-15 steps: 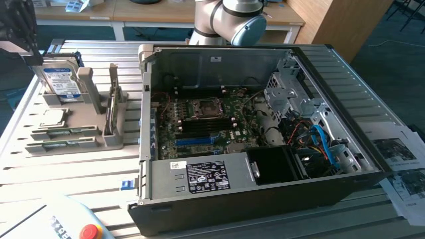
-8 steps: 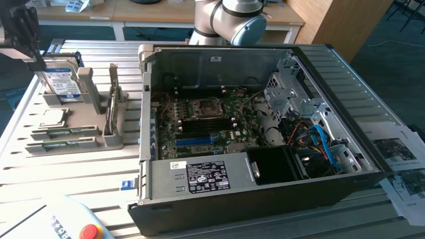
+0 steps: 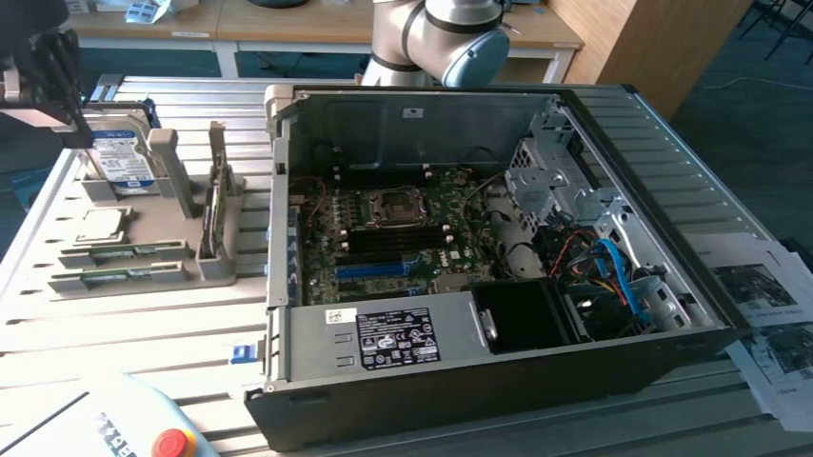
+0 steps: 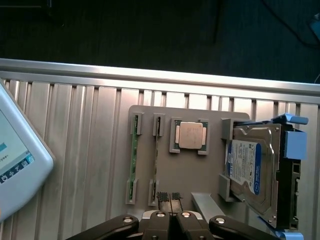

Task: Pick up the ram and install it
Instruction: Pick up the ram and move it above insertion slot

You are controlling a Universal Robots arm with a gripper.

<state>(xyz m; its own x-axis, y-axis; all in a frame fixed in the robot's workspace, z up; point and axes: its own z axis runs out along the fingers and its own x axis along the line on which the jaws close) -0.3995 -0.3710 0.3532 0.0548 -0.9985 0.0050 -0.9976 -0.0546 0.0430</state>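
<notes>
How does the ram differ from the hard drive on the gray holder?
The ram is a thin green strip; the hard drive is a broad silver block with a blue-white label. The ram lies low in its slots; the hard drive stands tall on edge. Both sit in the gray holder.

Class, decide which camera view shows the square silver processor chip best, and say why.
The wrist view: the square silver processor chip faces the camera squarely in its grey holder. The exterior view shows the chip slanted, near that view's left.
</notes>
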